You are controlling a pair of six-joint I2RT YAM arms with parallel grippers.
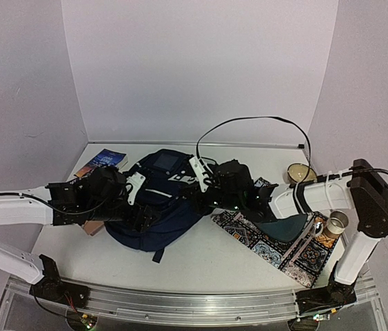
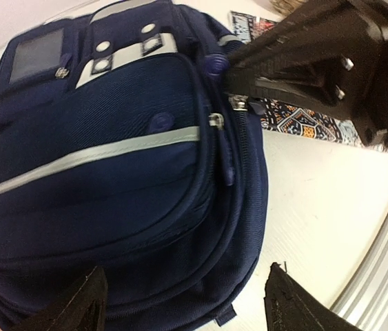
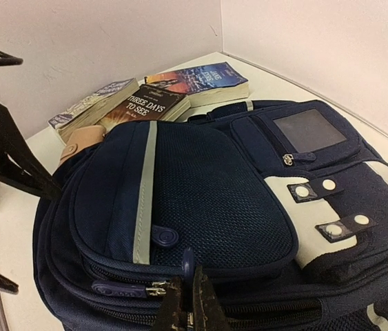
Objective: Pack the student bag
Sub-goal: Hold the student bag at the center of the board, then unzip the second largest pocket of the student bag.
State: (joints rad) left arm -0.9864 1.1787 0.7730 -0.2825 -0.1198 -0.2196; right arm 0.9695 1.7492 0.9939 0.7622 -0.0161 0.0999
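Note:
The student bag (image 1: 159, 203), dark navy with white stripe trim and a grey-blue square panel, lies flat mid-table. It fills the left wrist view (image 2: 111, 172) and the right wrist view (image 3: 207, 186). My right gripper (image 3: 185, 303) is shut on a navy zipper pull (image 3: 189, 265) at the bag's near edge; it also shows in the top view (image 1: 204, 187) and the left wrist view (image 2: 304, 55). My left gripper (image 2: 187, 276) is open, its fingers (image 2: 76, 303) straddling the bag's lower end without holding it; the top view shows it at the bag's left side (image 1: 137, 212).
Three paperback books (image 3: 197, 79) lie beyond the bag by the back-left wall (image 1: 104, 160). A patterned mat (image 1: 276, 241) with a teal item (image 1: 293, 227) lies on the right. A bowl (image 1: 300, 172) and a small metal mug stand far right.

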